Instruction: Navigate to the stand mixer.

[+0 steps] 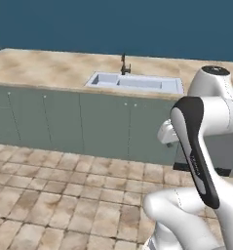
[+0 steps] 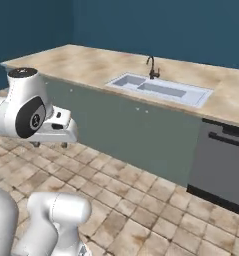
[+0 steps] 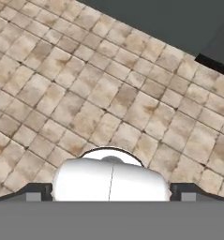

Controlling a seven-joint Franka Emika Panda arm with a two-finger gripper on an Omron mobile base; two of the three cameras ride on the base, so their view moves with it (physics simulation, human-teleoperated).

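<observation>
The stand mixer is mostly out of view. My arm is folded in front of the base, with the hand held low over the tiled floor (image 3: 99, 93). My gripper (image 2: 50, 145) points down and stands open with nothing between its fingers. In the hand view its dark fingertips (image 3: 38, 191) sit far apart at the bottom over bare tiles.
A long counter (image 1: 45, 71) with grey-green cabinets (image 1: 64, 122) runs across ahead. Set into it is a sink (image 1: 137, 83) with a dark faucet (image 1: 124, 64). A dark dishwasher front (image 2: 223, 160) is right of the sink. Open tiled floor lies between me and the cabinets.
</observation>
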